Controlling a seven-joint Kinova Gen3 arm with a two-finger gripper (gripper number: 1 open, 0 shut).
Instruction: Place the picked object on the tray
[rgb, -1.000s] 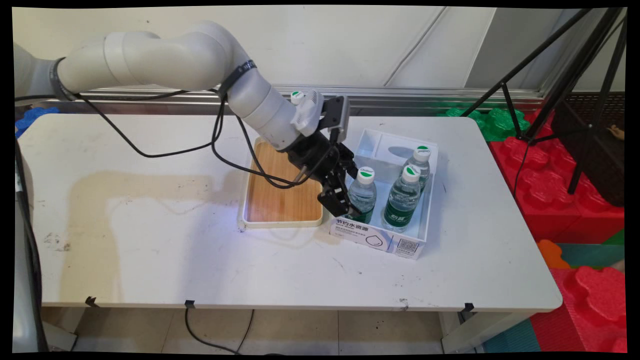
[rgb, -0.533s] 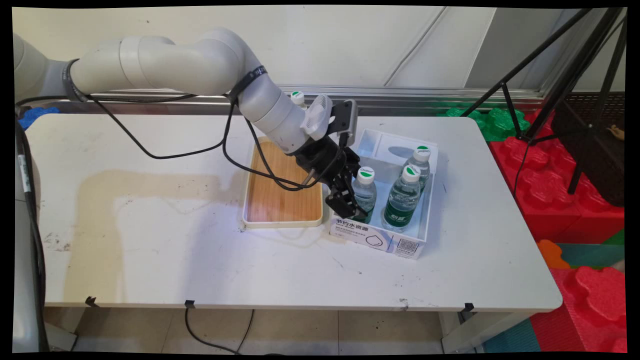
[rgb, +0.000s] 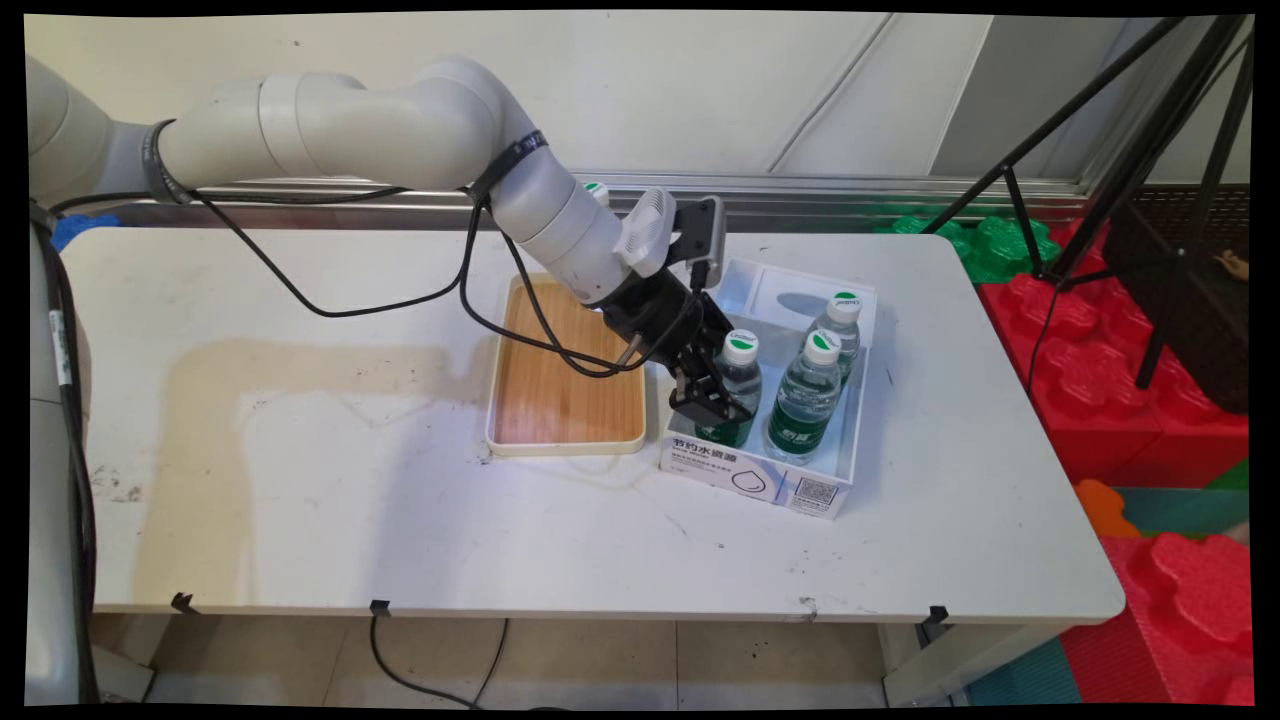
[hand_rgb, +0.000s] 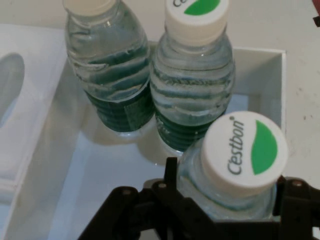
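My gripper (rgb: 712, 405) reaches down into a white cardboard box (rgb: 770, 482) at its near-left corner. Its fingers are closed on a water bottle (rgb: 742, 372) with a white and green cap. In the hand view that bottle (hand_rgb: 244, 150) sits right between the gripper's (hand_rgb: 227, 186) fingers. Two more water bottles stand in the box: one (rgb: 805, 395) just right of it, one (rgb: 840, 325) farther back. Both also show in the hand view, one (hand_rgb: 192, 85) in the middle and one (hand_rgb: 112, 65) at the left.
A wooden tray with a white rim (rgb: 565, 447) lies directly left of the box. Another bottle's cap (rgb: 597, 188) peeks out behind the arm's wrist. Black cables hang from the arm over the tray. A black tripod (rgb: 1120, 170) and red foam blocks (rgb: 1130, 350) stand off the table's right side.
The gripper has moved right and down into the box, and its fingers have closed on the near-left bottle. That bottle has shifted slightly to the right.
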